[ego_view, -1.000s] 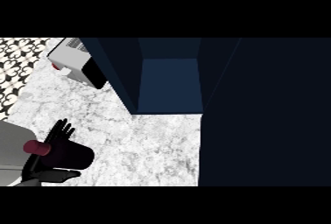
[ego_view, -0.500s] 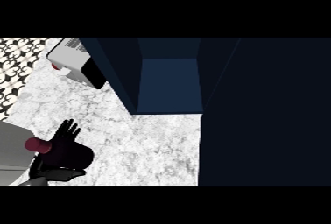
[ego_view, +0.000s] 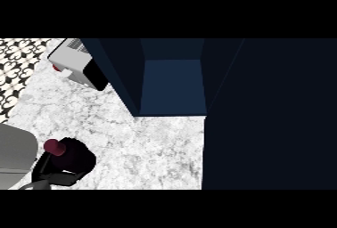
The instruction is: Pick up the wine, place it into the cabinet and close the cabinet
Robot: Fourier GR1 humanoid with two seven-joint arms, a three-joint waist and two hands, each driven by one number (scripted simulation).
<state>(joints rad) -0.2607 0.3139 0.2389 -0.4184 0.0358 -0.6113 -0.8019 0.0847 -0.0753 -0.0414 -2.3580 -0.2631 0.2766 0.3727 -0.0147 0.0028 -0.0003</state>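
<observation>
Wine bottle (ego_view: 56, 147): stands at about 8 o'clock on the counter (ego_view: 145, 147), seen from above; its dark red top shows, the dark body below it is largely masked.
Left hand (ego_view: 66, 167): at the lower-left edge; black fingers (ego_view: 80, 153) curled round the bottle's body, clamped on it.
Right hand: not in view.
Cabinet (ego_view: 171, 84): open at 12 o'clock, dark blue interior facing the counter; its door (ego_view: 270, 116) fills the side from 1 to 5 o'clock.
Risk: the bottle is tall and the opening narrow, so it could clip the cabinet's left wall (ego_view: 118, 75) if carried in tilted, and tip.
Risk, second: the white appliance (ego_view: 76, 64) at 10 o'clock lies near the left-hand path.
Surface: white marbled stone, bare between hand and cabinet.
Room: patterned black-and-white tile (ego_view: 20, 67) at the far left.
</observation>
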